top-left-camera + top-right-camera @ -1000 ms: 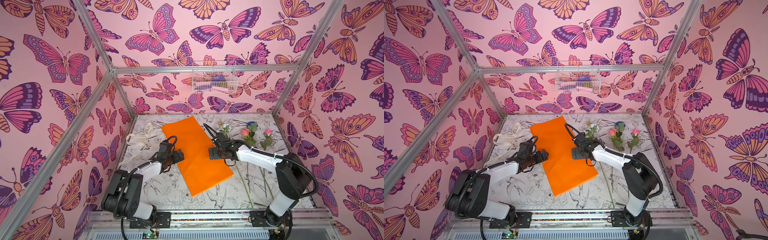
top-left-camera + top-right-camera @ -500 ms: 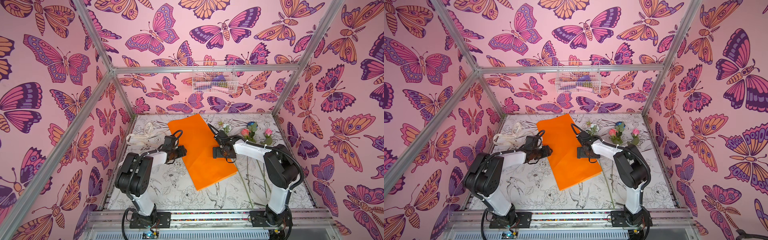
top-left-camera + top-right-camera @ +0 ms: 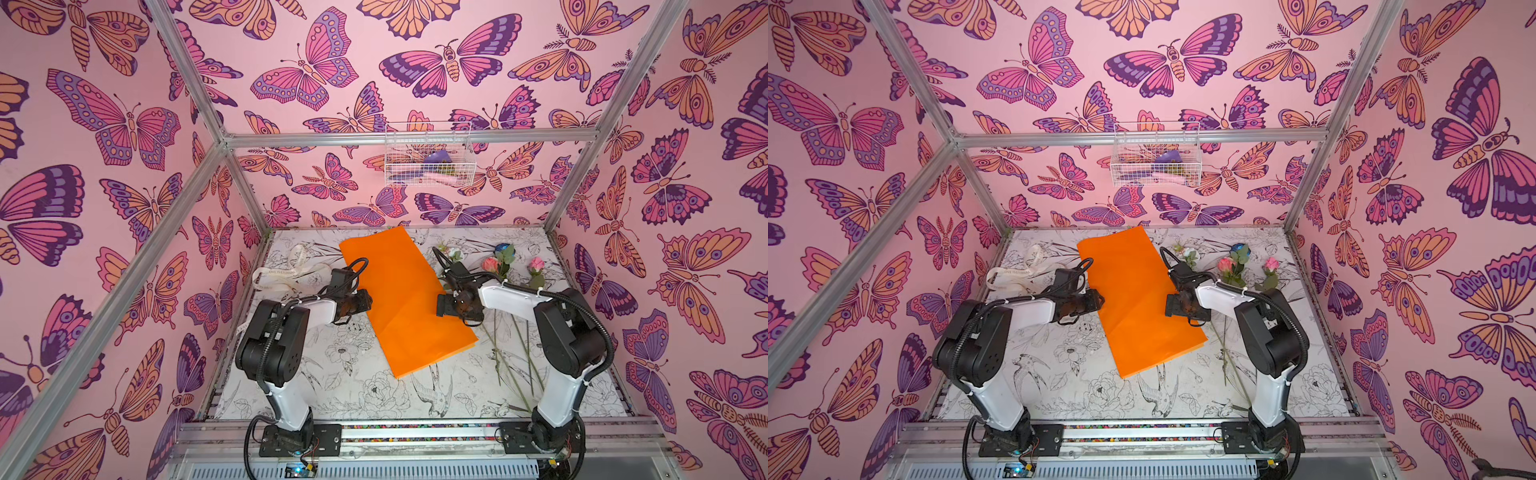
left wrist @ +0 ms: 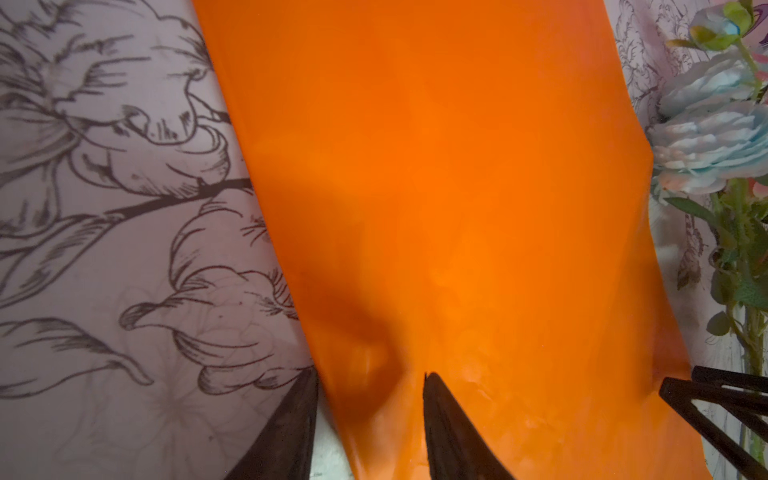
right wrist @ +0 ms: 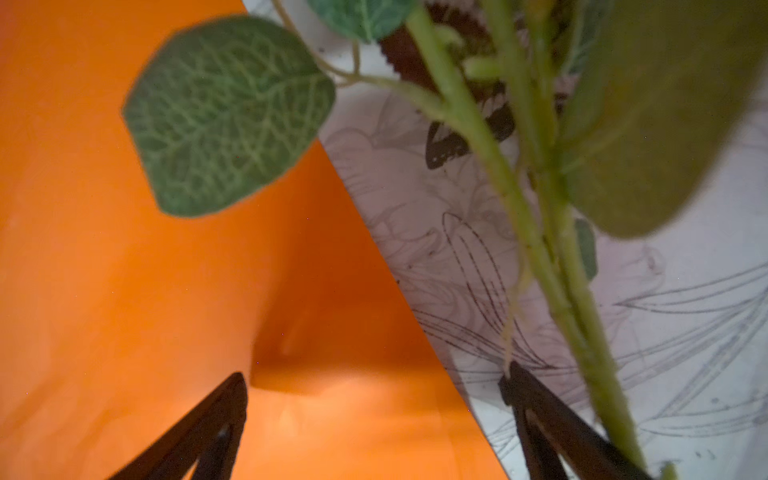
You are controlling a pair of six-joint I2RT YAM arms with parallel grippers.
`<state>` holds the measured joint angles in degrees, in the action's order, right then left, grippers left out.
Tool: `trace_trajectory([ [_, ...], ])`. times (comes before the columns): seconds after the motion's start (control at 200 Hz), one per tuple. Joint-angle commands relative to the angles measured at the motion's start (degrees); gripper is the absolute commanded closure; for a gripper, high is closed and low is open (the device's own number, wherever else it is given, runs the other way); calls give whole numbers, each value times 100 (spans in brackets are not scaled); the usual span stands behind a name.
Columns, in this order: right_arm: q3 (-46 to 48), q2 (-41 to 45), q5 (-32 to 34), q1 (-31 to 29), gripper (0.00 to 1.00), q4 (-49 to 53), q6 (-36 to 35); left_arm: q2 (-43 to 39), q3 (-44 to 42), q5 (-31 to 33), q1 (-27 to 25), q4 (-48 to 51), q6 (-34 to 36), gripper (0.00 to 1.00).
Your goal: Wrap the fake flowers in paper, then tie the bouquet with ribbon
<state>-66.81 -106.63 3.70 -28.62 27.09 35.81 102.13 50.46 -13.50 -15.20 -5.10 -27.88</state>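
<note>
Orange paper (image 3: 407,299) lying in middle of table (image 3: 332,374), flowers (image 3: 498,262) alongside. Left gripper (image 4: 370,382) straddling one paper edge, half open, empty; right gripper (image 5: 376,374) straddling opposite edge, gaping wide, empty.

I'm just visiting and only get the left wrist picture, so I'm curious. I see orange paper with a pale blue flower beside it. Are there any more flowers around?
Observer: Yes. In both top views two pink roses lie on the table, to the right of the orange sheet and not on it.
Operator: Is there anything to tie them with?
Observer: A cream ribbon lies loose to the left of the sheet, near the left wall.
Operator: What's the black thing at the paper's far edge?
Observer: Those are the right jaws, standing wide apart. One is over the sheet and one over the table, and they grip nothing.
</note>
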Motion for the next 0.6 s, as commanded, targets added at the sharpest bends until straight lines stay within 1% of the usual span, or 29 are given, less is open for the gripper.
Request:
trace_trajectory([
  [0.0, 201, -109, -1019, 15, 5, -372, 96, 136, 11, 23, 0, 230, 29, 57],
  [0.09, 213, -167, -1583, 15, 9, -593, 150, 193, 23, -16, 0, 223, 20, 59],
  [0.155, 229, -131, -1806, 15, 12, -686, 163, 244, 42, -45, 0, 221, 19, 61],
  [0.395, 220, 404, -2050, 15, 13, -700, 66, 176, 27, 44, -1, 262, 28, 63],
  [0.596, 280, 659, -2588, 15, 18, -1002, 270, 177, 26, 84, -7, 300, 37, 63],
])
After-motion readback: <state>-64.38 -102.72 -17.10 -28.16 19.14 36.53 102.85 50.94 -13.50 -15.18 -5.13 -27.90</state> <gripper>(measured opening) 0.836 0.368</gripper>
